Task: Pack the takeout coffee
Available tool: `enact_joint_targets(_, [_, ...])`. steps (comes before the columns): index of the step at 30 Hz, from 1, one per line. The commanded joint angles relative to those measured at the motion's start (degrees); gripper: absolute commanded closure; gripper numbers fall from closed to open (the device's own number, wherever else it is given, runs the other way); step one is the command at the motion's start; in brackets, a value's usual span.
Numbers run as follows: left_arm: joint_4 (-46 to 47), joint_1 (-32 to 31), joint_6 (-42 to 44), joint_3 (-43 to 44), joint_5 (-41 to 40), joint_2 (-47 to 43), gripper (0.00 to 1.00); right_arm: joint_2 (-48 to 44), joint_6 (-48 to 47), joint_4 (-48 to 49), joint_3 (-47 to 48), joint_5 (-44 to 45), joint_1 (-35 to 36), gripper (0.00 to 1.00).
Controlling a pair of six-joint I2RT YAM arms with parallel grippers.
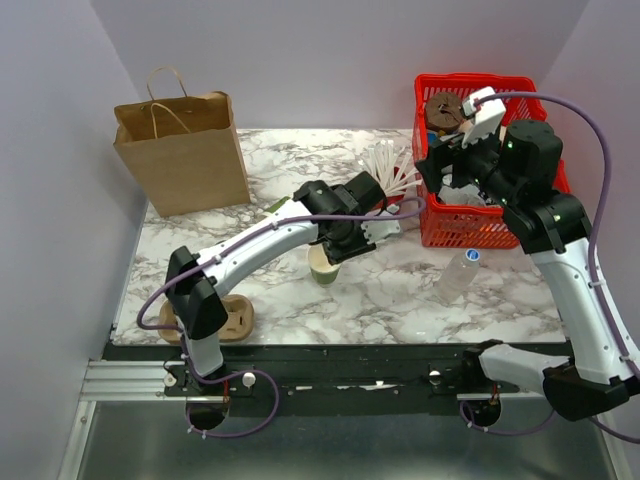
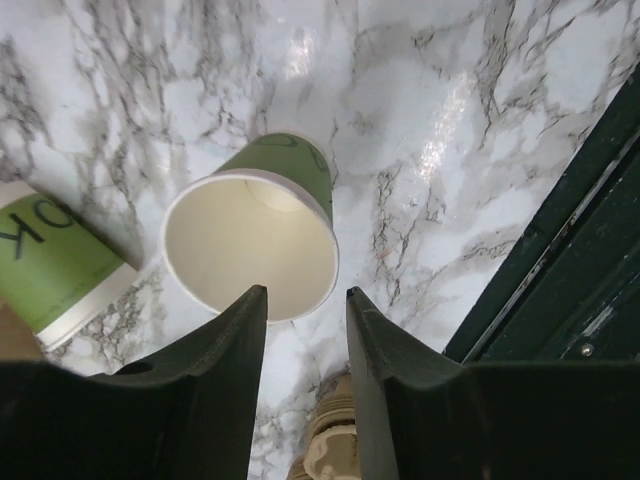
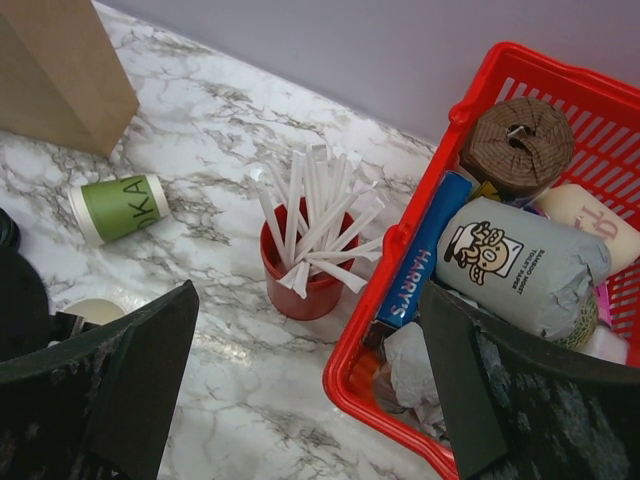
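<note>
A green paper cup (image 2: 250, 240) stands upright and open on the marble table, with a cream inside and no lid on it. No black lid shows in any view. My left gripper (image 2: 304, 292) is open and empty, hanging just above and to the near side of the cup's rim. From above, the left gripper (image 1: 340, 245) covers a small part of the cup (image 1: 323, 268). A second green cup (image 3: 120, 207) lies on its side nearby and also shows in the left wrist view (image 2: 55, 265). My right gripper (image 3: 310, 292) is wide open and empty above the basket's left edge.
A brown paper bag (image 1: 185, 150) stands at the back left. A red cup of white sticks (image 3: 305, 265) stands beside a red basket (image 3: 395, 243) holding several packets. A water bottle (image 1: 455, 275) stands at centre right. A tan pulp cup carrier (image 1: 215, 318) sits at the near left.
</note>
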Motion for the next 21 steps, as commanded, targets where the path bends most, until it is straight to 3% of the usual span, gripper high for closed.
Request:
enact_joint_targets(1, [-0.96, 0.84, 3.46, 3.93, -1.05, -6.75, 0.52, 3.78, -1.04, -1.24, 2.87, 0.32, -0.27, 0.00])
enact_joint_targets(5, [-0.62, 6.98, 8.37, 1.56, -2.47, -12.20, 0.51, 9.05, -2.53, -0.98, 6.90, -0.03, -0.19, 0.00])
enact_joint_targets(6, [0.43, 11.70, 9.78, -1.75, -2.03, -15.08, 0.51, 10.02, -2.71, -0.63, 7.79, -0.03, -0.27, 0.00])
enact_joint_targets(9, [4.91, 17.53, 18.45, -8.70, -0.70, -19.05, 0.51, 13.10, -4.28, -0.45, 11.12, -1.78, -0.27, 0.00])
enact_joint_targets(16, [28.07, 29.14, 50.96, -33.31, 6.66, -30.83, 0.52, 10.64, -4.74, 6.66, 6.66, -6.09, -0.27, 0.00])
enact_joint_targets(21, [44.81, 35.12, 58.48, -45.88, 13.17, -33.30, 0.52, 10.12, -3.24, 6.94, 6.83, -6.53, -0.36, 0.00])
